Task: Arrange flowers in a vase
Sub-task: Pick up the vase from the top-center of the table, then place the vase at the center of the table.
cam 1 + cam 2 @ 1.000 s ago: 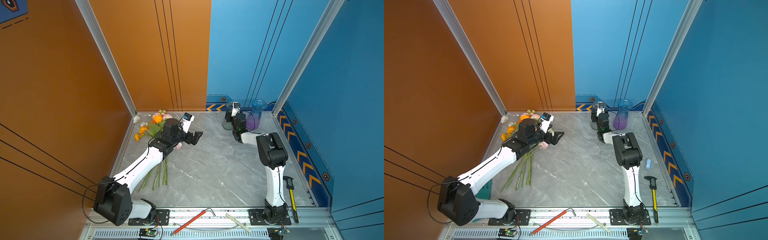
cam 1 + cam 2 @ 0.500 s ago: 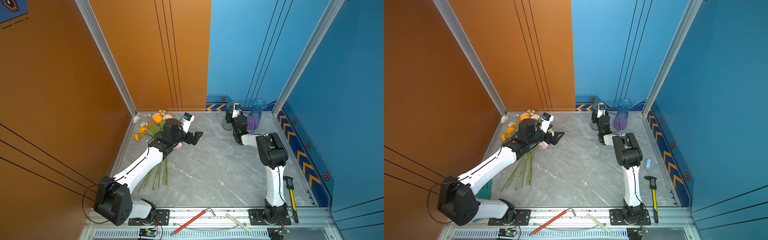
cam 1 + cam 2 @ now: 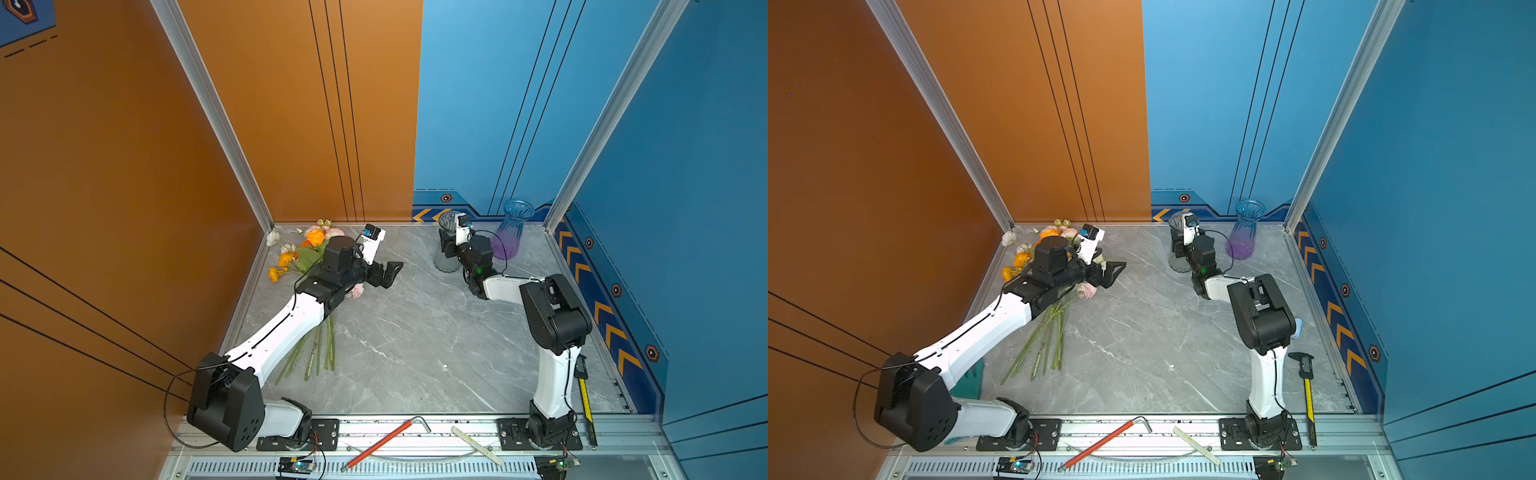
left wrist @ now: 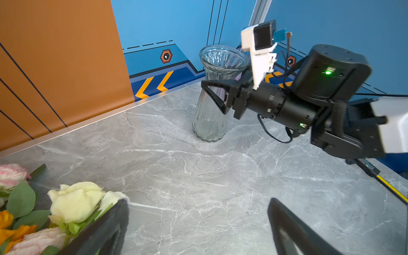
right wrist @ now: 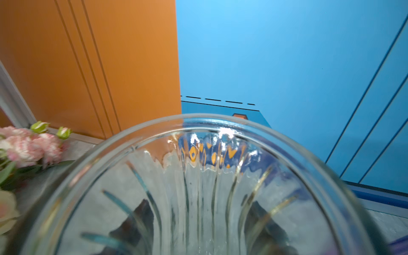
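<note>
Bunch of long green-stemmed flowers (image 3: 315, 238) with pink, cream, orange and yellow blooms lay flat on the grey marble-patterned tabletop (image 3: 415, 340) beside the orange wall, with blooms toward the far corner and cut stems pointing back toward the front rail, outside either vase. The left arm reached across the bunch. The black left gripper (image 3: 387, 274) hung just past the blooms above bare table, jaws spread wide with nothing between them; in the left wrist view a cream bloom sat just beside one finger. The black right gripper (image 4: 217, 92) was pinching the narrow neck of the clear ribbed glass vase (image 3: 445, 261), which stood upright near the blue back wall; in the right wrist view a dark finger (image 5: 134, 218) showed through the glass on either side. A blue-to-purple glass vase (image 3: 510, 235) stood upright near the far right corner. A red-handled hex key (image 3: 384, 440) lay on the front rail and a yellow-scaled caliper (image 3: 585, 395) near the right arm's base
</note>
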Robot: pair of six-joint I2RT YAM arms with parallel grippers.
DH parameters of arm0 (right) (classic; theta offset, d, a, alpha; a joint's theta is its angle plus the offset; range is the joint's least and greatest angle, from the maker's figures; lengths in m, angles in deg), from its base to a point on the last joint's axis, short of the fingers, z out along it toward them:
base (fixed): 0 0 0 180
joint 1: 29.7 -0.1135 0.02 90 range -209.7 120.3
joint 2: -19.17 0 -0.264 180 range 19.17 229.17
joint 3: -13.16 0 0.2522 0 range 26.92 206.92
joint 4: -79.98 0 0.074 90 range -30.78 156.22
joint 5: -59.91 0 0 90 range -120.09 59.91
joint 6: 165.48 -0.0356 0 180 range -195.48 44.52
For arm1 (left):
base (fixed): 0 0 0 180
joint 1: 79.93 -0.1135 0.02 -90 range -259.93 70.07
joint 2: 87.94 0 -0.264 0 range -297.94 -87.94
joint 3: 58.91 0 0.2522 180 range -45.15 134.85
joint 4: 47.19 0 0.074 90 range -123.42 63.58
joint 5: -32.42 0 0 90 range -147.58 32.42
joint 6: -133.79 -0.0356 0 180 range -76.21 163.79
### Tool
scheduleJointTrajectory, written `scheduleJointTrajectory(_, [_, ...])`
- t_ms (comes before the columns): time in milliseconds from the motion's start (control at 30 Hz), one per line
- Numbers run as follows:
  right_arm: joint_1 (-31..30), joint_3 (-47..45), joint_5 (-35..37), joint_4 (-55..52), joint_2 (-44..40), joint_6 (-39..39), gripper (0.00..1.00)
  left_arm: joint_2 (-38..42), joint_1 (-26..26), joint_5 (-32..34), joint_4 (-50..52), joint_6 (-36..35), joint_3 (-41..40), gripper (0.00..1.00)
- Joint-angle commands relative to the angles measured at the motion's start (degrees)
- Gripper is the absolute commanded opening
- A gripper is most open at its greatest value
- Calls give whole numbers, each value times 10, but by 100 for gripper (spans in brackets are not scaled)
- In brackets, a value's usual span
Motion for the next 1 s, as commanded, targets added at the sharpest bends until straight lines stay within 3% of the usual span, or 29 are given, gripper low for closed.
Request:
scheduleJointTrajectory(0, [-35,-14,-32,46,-100,14,37,28,-17,-6,-7,23,16,98])
scheduleJointTrajectory(167, [-118,-102,13,70,-177,33,36,71,-75,-26,13,128,12,98])
scheduleJointTrajectory(300, [-187,-160,73,87,-227,49,36,126,-10,93,220,46,51,98])
scheduleJointTrajectory(367, [-228,-180,93,85,-246,56,36,163,17,140,298,58,46,98])
scheduleJointTrajectory(500, [-282,-208,132,82,-263,77,36,246,30,164,376,113,-5,98])
scheduleJointTrajectory(633, [-314,-237,163,114,-259,88,36,295,33,170,421,111,-48,98])
scheduleJointTrajectory(967, [-331,-308,198,202,-248,65,36,297,57,112,462,109,-74,99])
